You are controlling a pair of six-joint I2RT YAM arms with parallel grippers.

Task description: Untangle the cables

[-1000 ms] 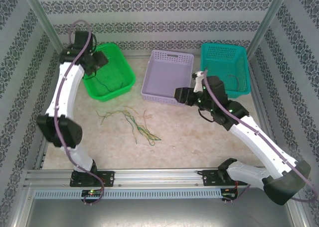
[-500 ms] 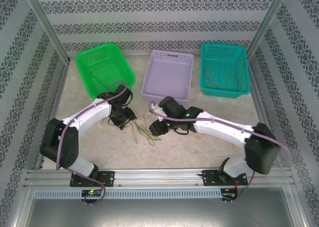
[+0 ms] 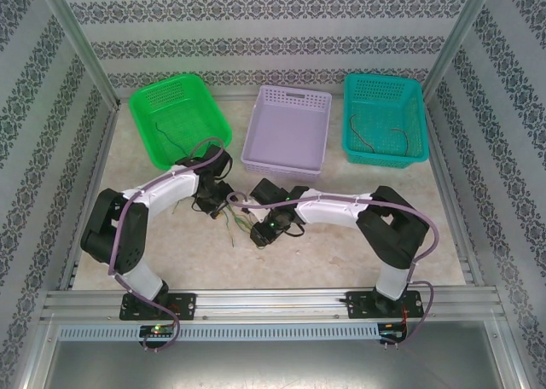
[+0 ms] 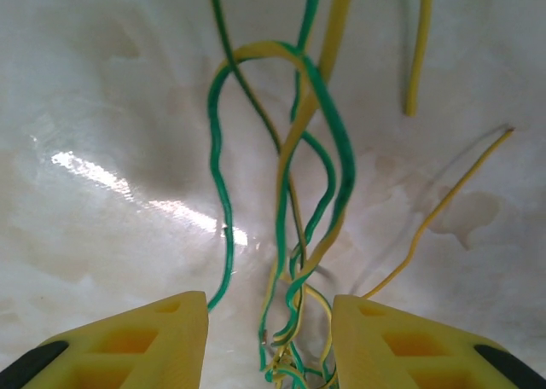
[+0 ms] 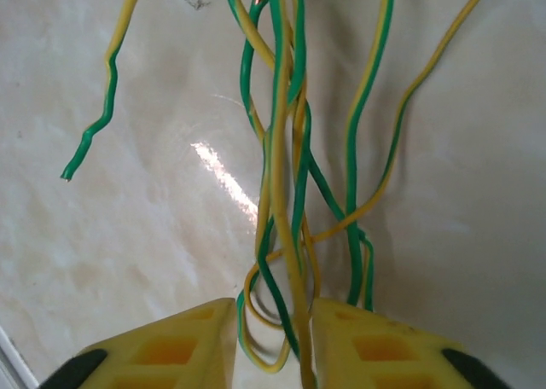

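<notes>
Reaching into the knot from two sides, I have my left gripper (image 4: pixel 269 342) low over the green-and-yellow cables (image 4: pixel 290 278), fingers partly open, with the twisted part of the bundle lying between the tips and neither pad touching it. That half-open stance looks chosen to straddle several strands at once before I commit to one.

My right gripper (image 5: pixel 273 346) works the opposite end of the same tangle. Its fingers stand much closer together, and a bunch of strands runs straight through the narrow gap at the bottom middle of its wrist view. I cannot tell whether they are pinched or merely threaded there.

From above, the tangle sits on the marble-look table (image 3: pixel 341 252) at centre frame, just below the purple basket (image 3: pixel 290 95), with both my wrists converging on it. A thin dark cable (image 3: pixel 160 136) lies in the green basket (image 3: pixel 141 99) at upper left, and more dark cables (image 3: pixel 375 137) lie in the teal basket (image 3: pixel 384 79) at upper right, so I judge sorting partly done. One loose strand curls off to the upper left in the right wrist view, apart from the bundle, probably the easiest to free.
</notes>
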